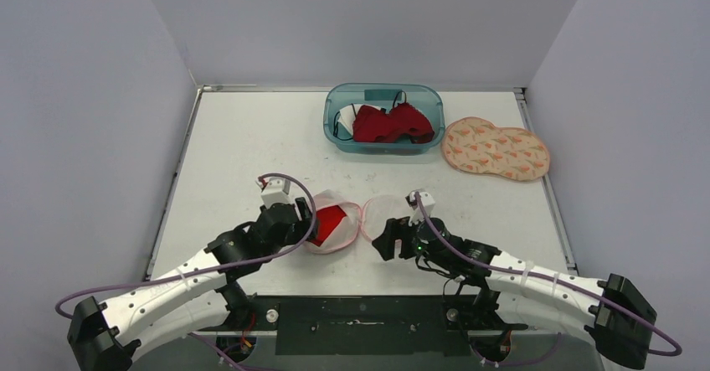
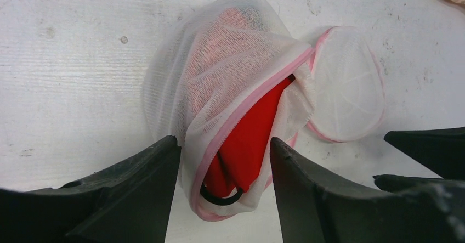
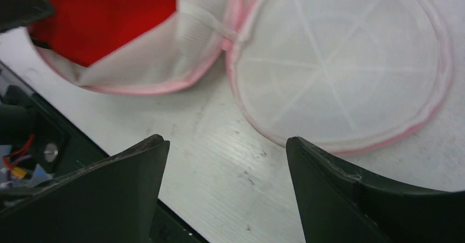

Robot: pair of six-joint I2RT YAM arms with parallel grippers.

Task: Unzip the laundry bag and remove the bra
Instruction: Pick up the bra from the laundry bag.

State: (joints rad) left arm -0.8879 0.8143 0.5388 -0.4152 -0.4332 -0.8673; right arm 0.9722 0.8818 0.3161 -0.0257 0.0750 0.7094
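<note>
Two spread pincers to work with, nothing gripped in either. Left pincer [image 2: 224,144]: wide apart, straddling the near end of the bag [image 2: 219,62], right at the gaping zip [image 2: 247,108]. Right pincer [image 3: 225,144]: wide apart too, hovering low over the table [image 2: 66,89] just beside the round mesh flap [image 3: 340,62], touching nothing.

Looks like unzipping done; next up, by the look of it, pulling out the bra [image 2: 249,139]. Red and plain to see through the mouth, inside the bag, right between the left fingers, with a black strap loop [image 2: 222,200] poking out at the near end.

To do it well: go in through the opening, not over the mesh. Push the left tips deeper, past the pink zip edge, and pinch red fabric alone. Avoid catching mesh with it, or risk dragging the whole bag along. Bring the right down onto the flap or the bag rim to pin it, then draw the bra out toward the open side. Watch that loop for snagging on the zip.
</note>
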